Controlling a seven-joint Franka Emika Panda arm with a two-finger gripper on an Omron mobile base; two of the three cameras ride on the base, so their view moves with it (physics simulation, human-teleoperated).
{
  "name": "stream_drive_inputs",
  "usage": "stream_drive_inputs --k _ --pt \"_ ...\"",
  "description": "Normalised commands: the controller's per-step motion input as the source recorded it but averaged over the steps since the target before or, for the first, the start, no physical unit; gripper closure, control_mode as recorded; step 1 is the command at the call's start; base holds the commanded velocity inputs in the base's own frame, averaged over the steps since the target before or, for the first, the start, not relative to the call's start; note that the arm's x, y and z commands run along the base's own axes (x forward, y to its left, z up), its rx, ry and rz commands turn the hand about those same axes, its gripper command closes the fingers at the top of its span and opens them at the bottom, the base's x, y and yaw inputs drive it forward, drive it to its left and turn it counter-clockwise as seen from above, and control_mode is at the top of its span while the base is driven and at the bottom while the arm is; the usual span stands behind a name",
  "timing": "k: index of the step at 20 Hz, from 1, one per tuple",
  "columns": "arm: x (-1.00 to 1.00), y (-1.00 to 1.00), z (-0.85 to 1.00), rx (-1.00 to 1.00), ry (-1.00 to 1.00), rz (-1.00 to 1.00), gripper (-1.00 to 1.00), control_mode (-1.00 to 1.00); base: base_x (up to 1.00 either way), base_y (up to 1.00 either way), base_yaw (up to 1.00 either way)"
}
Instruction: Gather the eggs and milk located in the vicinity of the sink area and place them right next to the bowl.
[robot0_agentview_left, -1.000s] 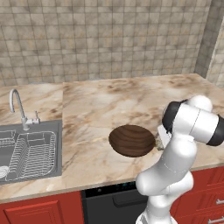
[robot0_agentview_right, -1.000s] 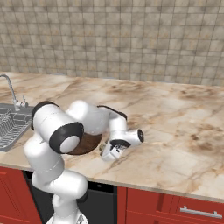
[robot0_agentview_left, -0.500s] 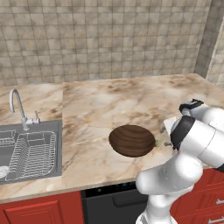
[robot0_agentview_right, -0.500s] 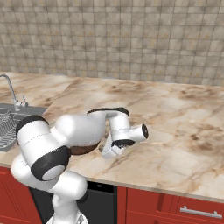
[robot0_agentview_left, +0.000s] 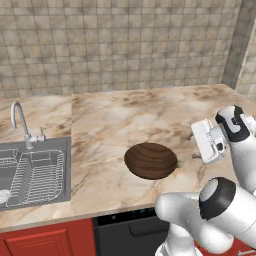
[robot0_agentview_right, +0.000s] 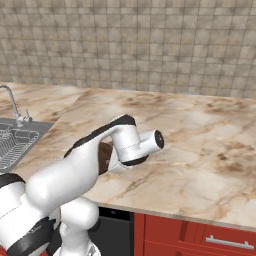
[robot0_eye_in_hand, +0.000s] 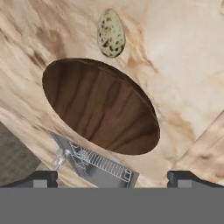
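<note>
Your gripper (robot0_eye_in_hand: 112, 177) is spread wide, holding nothing; past its fingertips lies the round streaky-grained wooden bowl (robot0_eye_in_hand: 101, 106), and the speckled oval egg (robot0_eye_in_hand: 110, 33) rests just beyond its rim on marble counter (robot0_eye_in_hand: 188, 78).

Bowl (robot0_eye_in_hand: 103, 107) streaky wood, matt; egg (robot0_eye_in_hand: 110, 33) speckled; counter (robot0_agentview_left: 115, 120) glossy marble.

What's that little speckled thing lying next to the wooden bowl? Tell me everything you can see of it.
It is the egg, a small oval, pale olive-tan with dark speckles and a smooth shell. It lies on its side on the marble counter, just beyond the rim of the bowl; whether it touches the rim is hard to tell. From the left base view it shows as a tiny greenish lump at the bowl's right edge. Nothing grips it.
</note>
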Motion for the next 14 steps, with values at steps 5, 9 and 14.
stream_drive_inputs --k 5,9,14 --pt "-0.34 0.33 0.66 -0.16 -0.28 0.13 -1.0 -1.0 0.0 0.0 0.0" --pt "-0.38 0.39 0.43 -0.2 -0.31 0.11 -1.0 -1.0 0.0 0.0 0.0" --pt "-0.13 0.32 0.1 -0.15 -0.12 0.06 -1.0 -1.0 0.0 0.0 0.0"
